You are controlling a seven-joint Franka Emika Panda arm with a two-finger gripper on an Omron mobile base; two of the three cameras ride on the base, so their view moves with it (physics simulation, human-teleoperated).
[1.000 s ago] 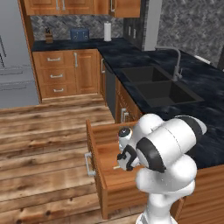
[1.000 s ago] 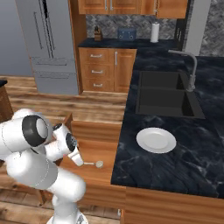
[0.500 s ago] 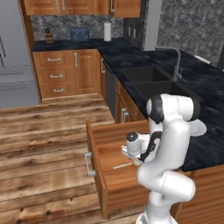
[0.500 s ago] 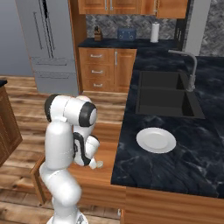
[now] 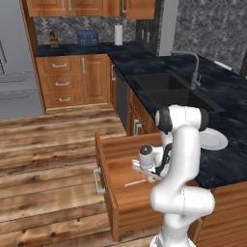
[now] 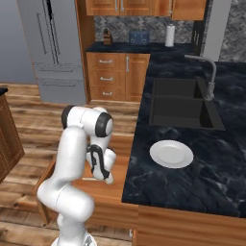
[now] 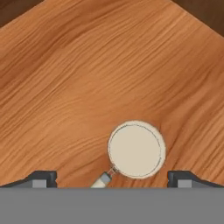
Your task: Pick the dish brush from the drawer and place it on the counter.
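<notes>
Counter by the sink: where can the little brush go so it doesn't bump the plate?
The counter has bare dark stone between the white plate and its near wooden edge, and more to the right of the plate. Behind the plate it is crowded: the sink and tap.

The drawer (image 5: 116, 193) was pulled out from the cabinets under the worktop (image 5: 226, 164), toward the floor. The dish brush (image 5: 137, 182) was laid on the drawer's bottom, directly below the end effector (image 5: 147, 174), its head (image 7: 136, 149) between the fingertips (image 7: 41, 178). A plate (image 6: 171, 153) was set on the worktop before the sink (image 6: 185, 109), with the tap (image 6: 204, 72) behind it.
</notes>
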